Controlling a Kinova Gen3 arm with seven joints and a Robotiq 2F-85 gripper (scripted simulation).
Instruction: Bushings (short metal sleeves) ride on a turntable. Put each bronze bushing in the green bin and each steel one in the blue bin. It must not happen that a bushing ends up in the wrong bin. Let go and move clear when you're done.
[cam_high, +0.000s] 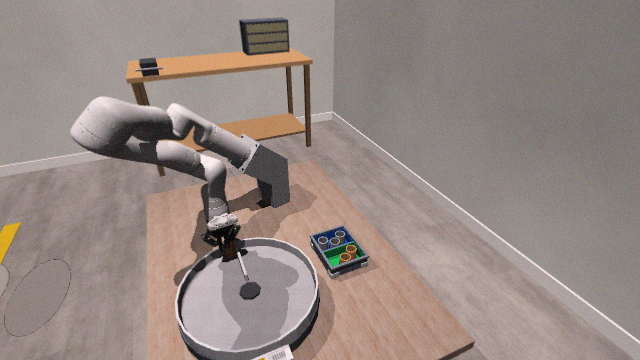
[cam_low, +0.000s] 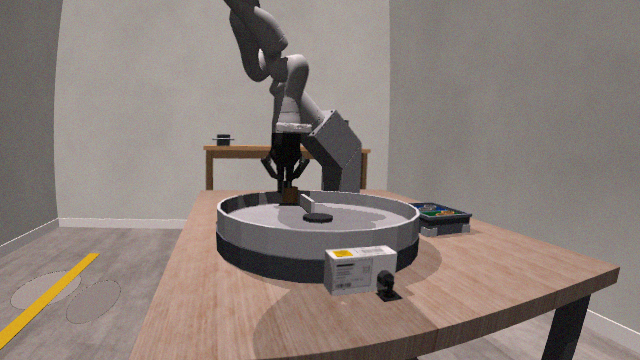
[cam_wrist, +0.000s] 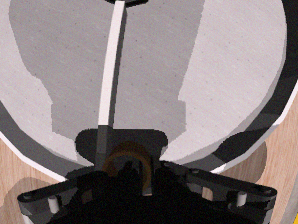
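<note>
My gripper (cam_high: 230, 250) hangs over the far rim of the grey turntable (cam_high: 247, 297) and is shut on a bronze bushing (cam_low: 289, 195). The bushing also shows in the wrist view (cam_wrist: 128, 160), brown and mostly hidden by the fingers, and in the top view (cam_high: 230, 253). It sits at the outer end of the white bar (cam_high: 242, 266) that runs from the black hub (cam_high: 249, 290). The bin (cam_high: 339, 250) stands right of the turntable; its blue half (cam_high: 331, 238) holds three steel bushings and its green half (cam_high: 348, 253) holds two bronze ones.
The arm's grey base block (cam_high: 272, 175) stands on the table behind the turntable. A white labelled box (cam_low: 360, 268) with a small black device (cam_low: 385, 284) sits at the turntable's near side. A wooden shelf (cam_high: 220, 65) stands against the back wall.
</note>
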